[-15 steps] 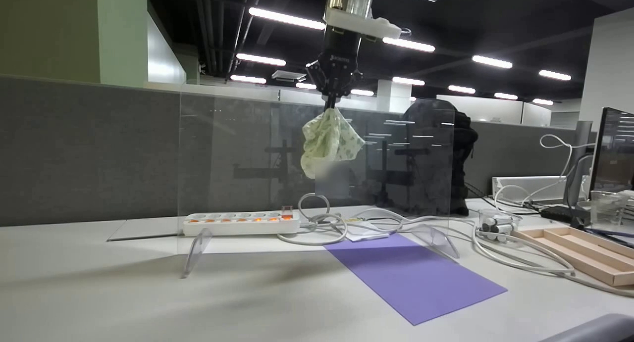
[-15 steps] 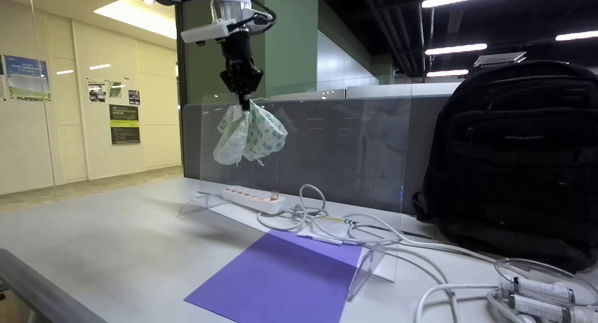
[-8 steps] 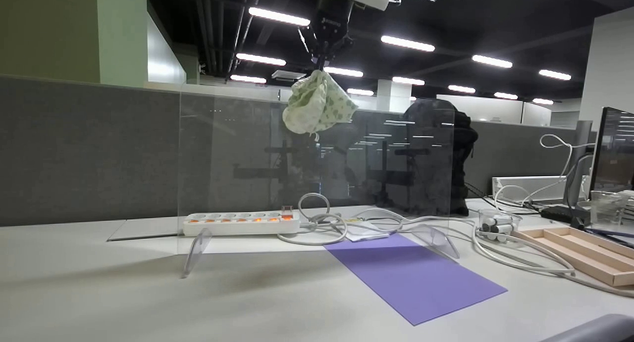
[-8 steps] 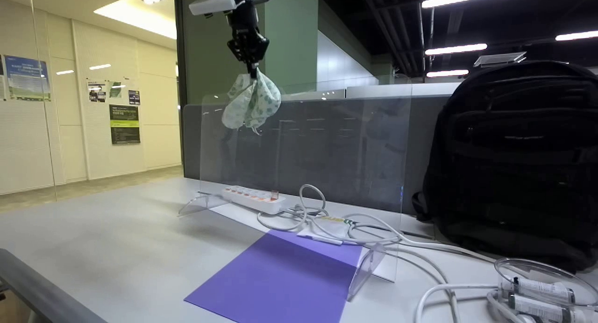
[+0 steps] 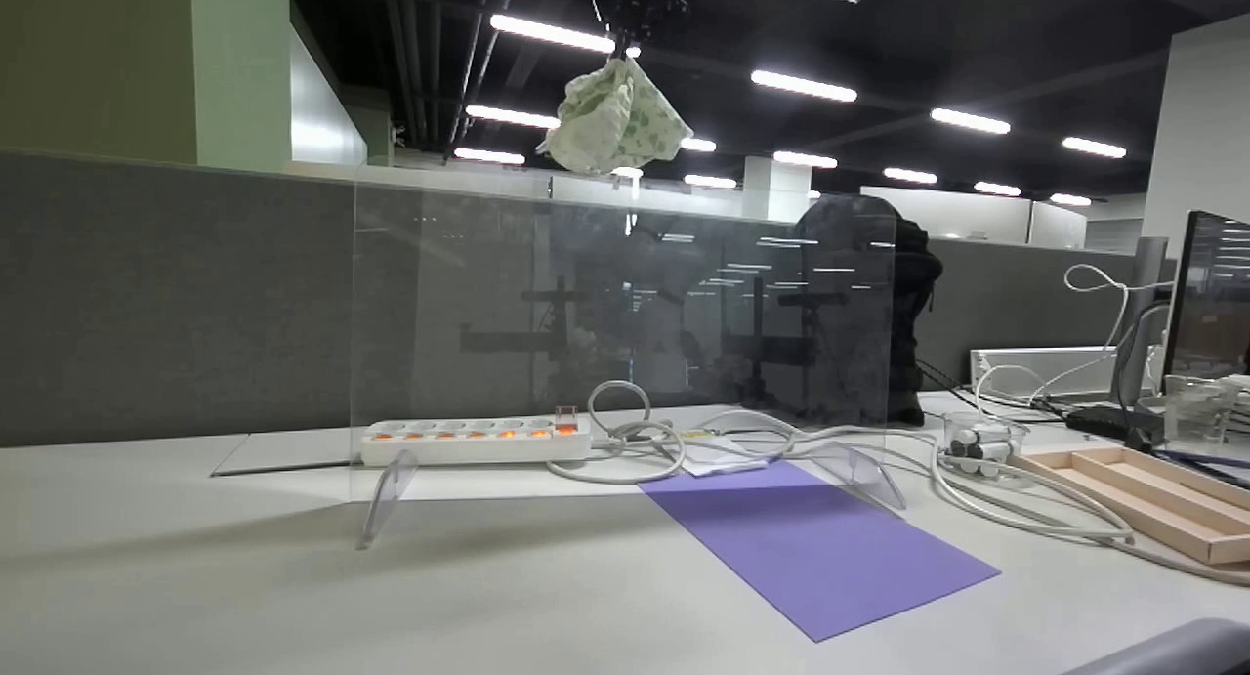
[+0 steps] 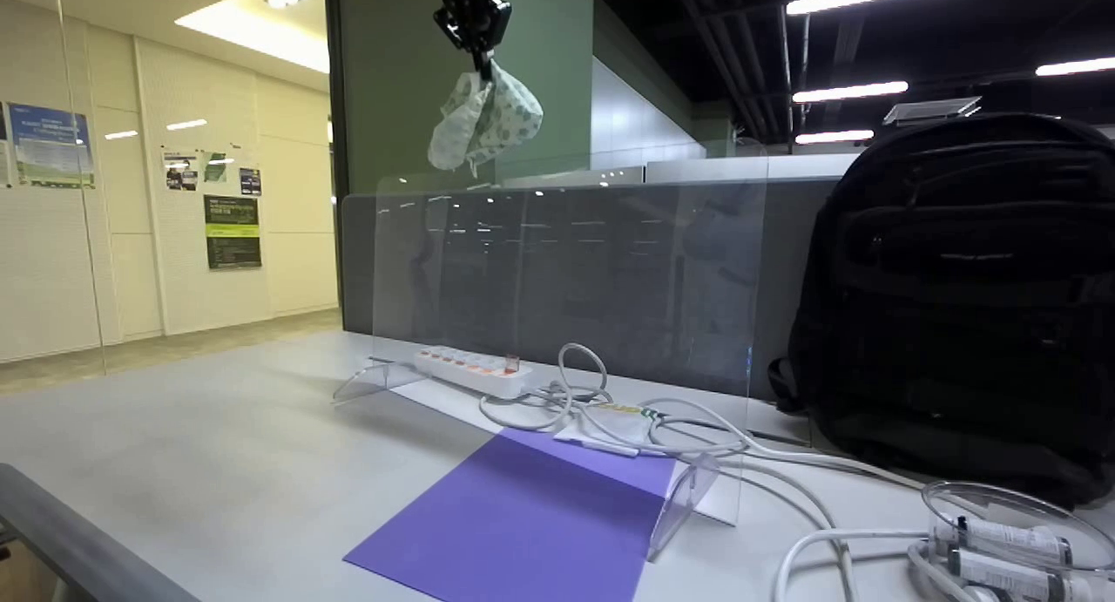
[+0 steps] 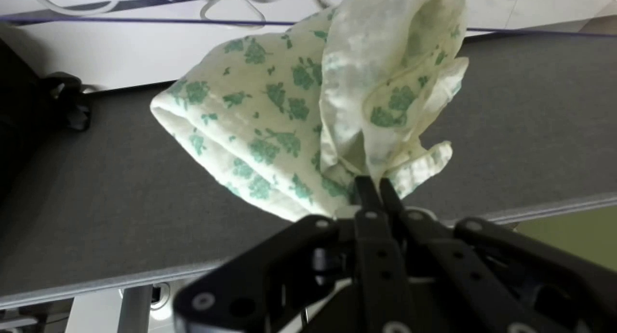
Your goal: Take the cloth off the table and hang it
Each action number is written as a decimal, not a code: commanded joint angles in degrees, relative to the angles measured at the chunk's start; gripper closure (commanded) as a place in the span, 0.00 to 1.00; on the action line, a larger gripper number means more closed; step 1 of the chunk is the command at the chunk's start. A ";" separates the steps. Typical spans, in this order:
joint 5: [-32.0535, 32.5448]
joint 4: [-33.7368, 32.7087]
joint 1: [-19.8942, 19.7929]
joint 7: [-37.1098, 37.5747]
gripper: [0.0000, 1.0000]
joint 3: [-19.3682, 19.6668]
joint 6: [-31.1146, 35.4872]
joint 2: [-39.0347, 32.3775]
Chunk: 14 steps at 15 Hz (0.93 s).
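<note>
The cloth [image 5: 617, 118] has been raised toward twelve o'clock, pinched by the tool [image 7: 375, 184]; hanging over the clear panel [image 5: 623, 333] is seemingly readied.

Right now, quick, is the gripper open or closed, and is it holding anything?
Gripper: closed, holding the cloth, which hangs from it.
</note>
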<state>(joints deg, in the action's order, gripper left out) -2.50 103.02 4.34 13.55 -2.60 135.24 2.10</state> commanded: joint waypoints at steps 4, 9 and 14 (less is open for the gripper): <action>-2.06 -1.13 -1.37 0.12 0.99 0.44 -2.59 -1.23; -5.51 -0.53 -2.53 -1.08 0.99 1.24 -6.07 -2.69; -6.49 0.05 -3.34 -2.30 0.99 1.76 -8.15 -4.01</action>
<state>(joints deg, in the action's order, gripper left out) -7.48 103.00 1.49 12.44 -1.17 128.76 -1.77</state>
